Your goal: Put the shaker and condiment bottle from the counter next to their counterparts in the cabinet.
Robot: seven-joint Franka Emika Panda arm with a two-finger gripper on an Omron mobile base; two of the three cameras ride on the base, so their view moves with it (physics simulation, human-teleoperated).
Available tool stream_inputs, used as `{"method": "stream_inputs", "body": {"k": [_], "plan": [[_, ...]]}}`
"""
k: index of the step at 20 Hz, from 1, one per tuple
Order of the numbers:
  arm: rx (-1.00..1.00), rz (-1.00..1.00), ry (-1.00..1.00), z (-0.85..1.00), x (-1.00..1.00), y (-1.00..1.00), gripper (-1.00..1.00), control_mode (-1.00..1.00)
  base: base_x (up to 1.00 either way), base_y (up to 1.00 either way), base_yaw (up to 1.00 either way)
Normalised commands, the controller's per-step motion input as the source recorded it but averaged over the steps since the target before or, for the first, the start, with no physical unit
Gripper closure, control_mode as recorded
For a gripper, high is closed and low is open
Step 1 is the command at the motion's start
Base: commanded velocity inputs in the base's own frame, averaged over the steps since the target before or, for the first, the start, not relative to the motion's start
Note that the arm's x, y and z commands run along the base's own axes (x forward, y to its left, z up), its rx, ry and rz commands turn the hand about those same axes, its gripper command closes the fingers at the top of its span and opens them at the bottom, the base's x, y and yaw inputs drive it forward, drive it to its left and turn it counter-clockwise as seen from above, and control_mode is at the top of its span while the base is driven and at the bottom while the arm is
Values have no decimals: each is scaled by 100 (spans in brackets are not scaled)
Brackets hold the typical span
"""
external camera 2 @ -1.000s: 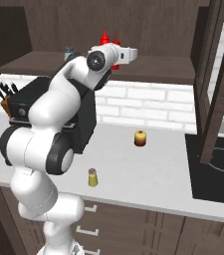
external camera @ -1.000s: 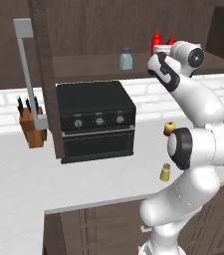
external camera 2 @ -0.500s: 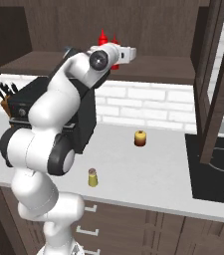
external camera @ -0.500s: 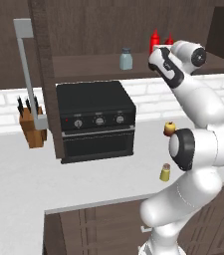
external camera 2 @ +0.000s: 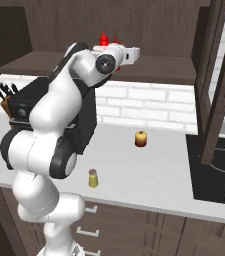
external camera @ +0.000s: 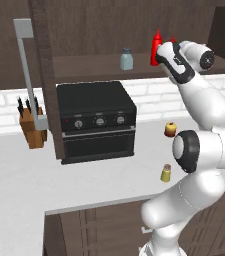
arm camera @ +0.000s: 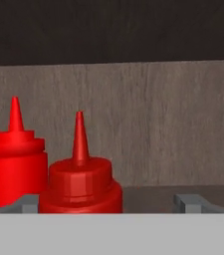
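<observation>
Left base view: the black oven (external camera: pixel 96 120) stands on the light-grey table (external camera: pixel 19 175), and everything else is placed from it. Counted here: one yellow shaker (external camera: pixel 166 173) on the table to the oven's right and nearer the front edge; one round yellow-and-red lump (external camera: pixel 170 129) further right, toward the white brick wall; one knife block (external camera: pixel 30 127) to the oven's left. Above the oven, on the open shelf of the dark wood cabinet (external camera: pixel 84 30), stands one pale blue-grey shaker (external camera: pixel 126 59), and to its right two red bottles, the taller red bottle (external camera: pixel 157 46) plain, the other mostly hidden behind the arm. A long grey bar handle (external camera: pixel 29 75) hangs on the cabinet door left of the oven.

Right base view: the oven (external camera 2: pixel 49 110) sits behind the white arm. One shaker (external camera 2: pixel 92 178) stands in front of it near the table's edge, one lump (external camera 2: pixel 141 138) to its right. Two red nozzles show above the wrist at the shelf. A dark cooktop (external camera 2: pixel 219 170) lies at the table's far right.

Hand view: two red bottles stand touching on the shelf before the grey wood back wall. The condiment bottle (arm camera: pixel 81 187) is nearer, between the two grey fingertips (arm camera: pixel 190 201) of the tool (arm camera: pixel 106 204), which are spread wide. Whether they touch it I cannot tell.
</observation>
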Motion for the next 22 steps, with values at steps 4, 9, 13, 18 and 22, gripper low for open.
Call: {"method": "stream_inputs", "body": {"k": [4, 9, 13, 18, 22], "plan": [[1, 0, -10, 0, -21, -30, -100, -100, 0, 0, 0], [0, 0, -7, 0, -16, -10, -100, -100, 0, 0, 0], [-1, 5, -1, -2, -6, 1, -100, -100, 0, 0, 0], [-4, 11, 0, -6, 0, 6, -100, -100, 0, 0, 0], [-3, 14, 2, -3, 9, 7, -100, -100, 0, 0, 0]]}}
